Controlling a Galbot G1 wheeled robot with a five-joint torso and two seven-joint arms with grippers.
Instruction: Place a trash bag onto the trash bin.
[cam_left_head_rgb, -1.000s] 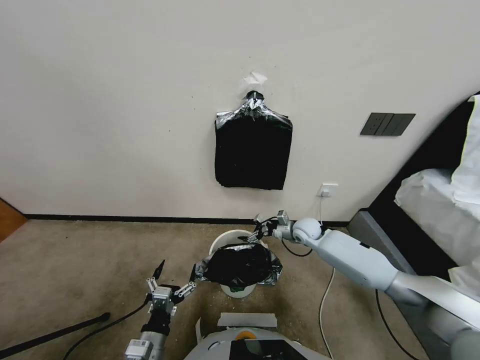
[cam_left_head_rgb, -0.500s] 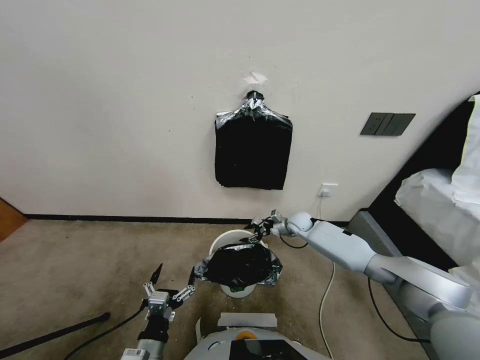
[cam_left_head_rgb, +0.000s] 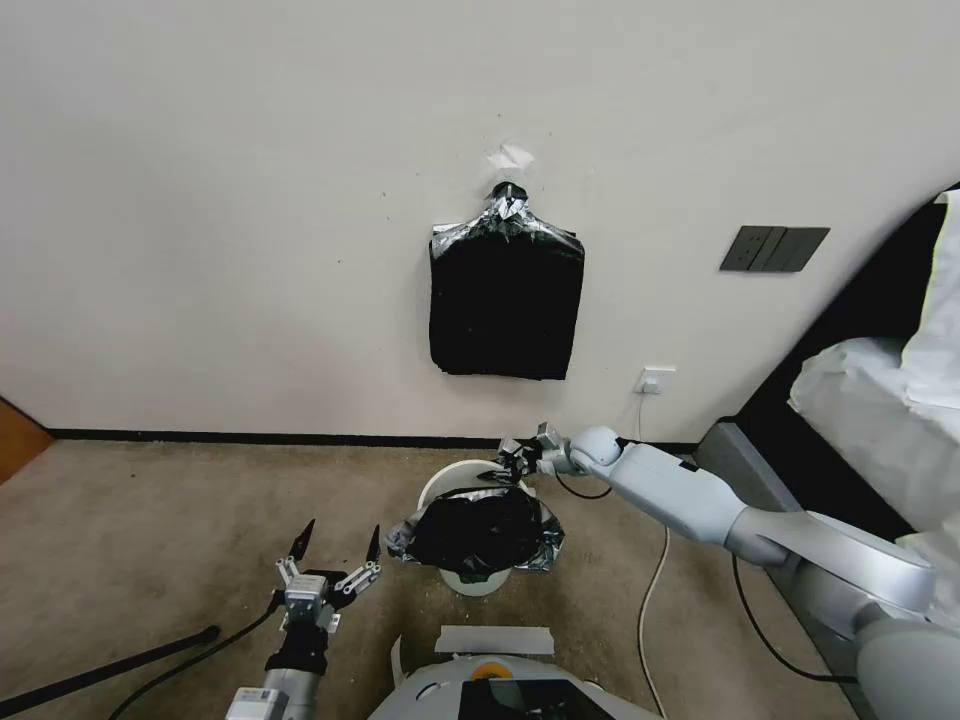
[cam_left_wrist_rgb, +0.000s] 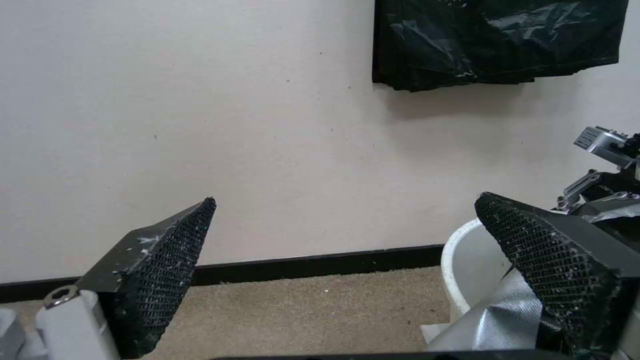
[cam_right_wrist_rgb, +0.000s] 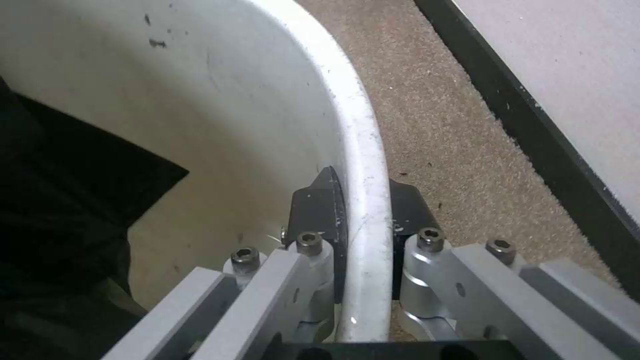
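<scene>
One trash bag (cam_left_head_rgb: 478, 530), black and glossy with silvery folded edges, lies rumpled over the near side of the single trash bin (cam_left_head_rgb: 462, 478), partly draped down the bin's front wall; the far part of the rim is still bare. The cream-white bin stands on the tan carpet (cam_left_head_rgb: 180, 520) near the wall's dark baseboard (cam_left_head_rgb: 250, 437).

The right gripper (cam_left_head_rgb: 512, 459) is at the bin's far rim, its two fingers (cam_right_wrist_rgb: 319, 215) clamped on the rim wall, one inside the bin (cam_right_wrist_rgb: 220, 100) and one outside.

The left gripper (cam_left_head_rgb: 335, 545) hovers over the carpet just beside the bag's near-left edge, its two mesh-faced fingers (cam_left_wrist_rgb: 167, 265) spread wide and holding nothing.

On the wall above hangs one flat bundle of black bags (cam_left_head_rgb: 505, 300), with one dark switch panel (cam_left_head_rgb: 775, 248) and one white socket (cam_left_head_rgb: 655, 380) to its right.
</scene>
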